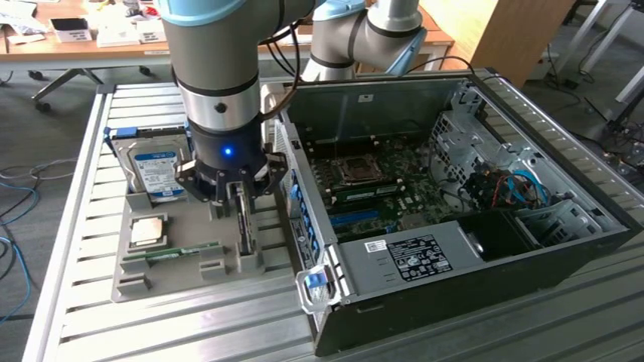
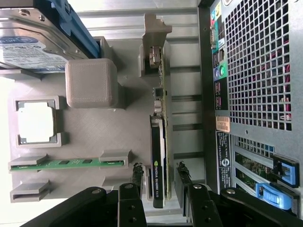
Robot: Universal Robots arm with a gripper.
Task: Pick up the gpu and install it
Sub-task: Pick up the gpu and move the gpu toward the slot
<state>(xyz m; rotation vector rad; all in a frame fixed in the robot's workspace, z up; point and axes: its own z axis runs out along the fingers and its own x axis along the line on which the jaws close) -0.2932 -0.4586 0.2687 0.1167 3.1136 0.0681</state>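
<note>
Grasping step: the end effector [image 2: 158, 168] hangs open astride the gpu [image 2: 158, 139], which stands upright just beside the computer case [image 2: 255, 71]. Closing likely needs a square pinch.

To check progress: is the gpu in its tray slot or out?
In: the gpu stands on edge in the grey tray, the open gripper astride it.

My jaws straddle the gpu [image 2: 158, 161], with a slim gap on either side. On the exterior view's right, the computer case [image 2: 255, 71] stands close beside it. On the left, a raised grey block [image 2: 91, 82] on the tray [image 2: 128, 123] narrows my room.
</note>
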